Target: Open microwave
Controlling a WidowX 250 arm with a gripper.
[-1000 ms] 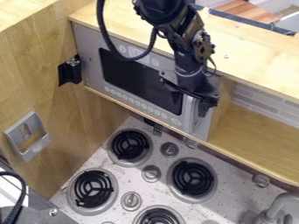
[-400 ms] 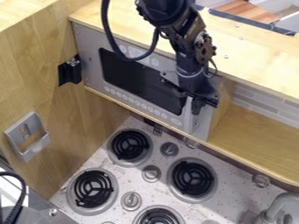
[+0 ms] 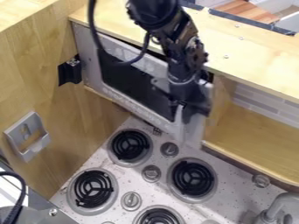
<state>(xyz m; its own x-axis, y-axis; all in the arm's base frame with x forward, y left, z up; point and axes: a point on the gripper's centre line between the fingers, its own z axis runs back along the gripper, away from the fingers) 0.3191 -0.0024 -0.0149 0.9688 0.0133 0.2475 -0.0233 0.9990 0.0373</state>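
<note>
The silver microwave door [image 3: 135,105] stands slightly ajar, its window [image 3: 131,83] dark. The gripper's [image 3: 182,113] jaws clasp its pale upright handle [image 3: 179,115].

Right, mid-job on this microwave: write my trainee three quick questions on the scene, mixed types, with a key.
1. True or false: the silver microwave door with a dark window stands ajar.

2. Where is the black robot pincer?
A) Over the black coil burners
B) At the door's edge farthest from the black wall bracket
C) Beside the silver curved tap

3. Fill in: the grey moulded holder is fixed to a light wooden ____.

Key: 1 true; 2 B; 3 wall.
</note>
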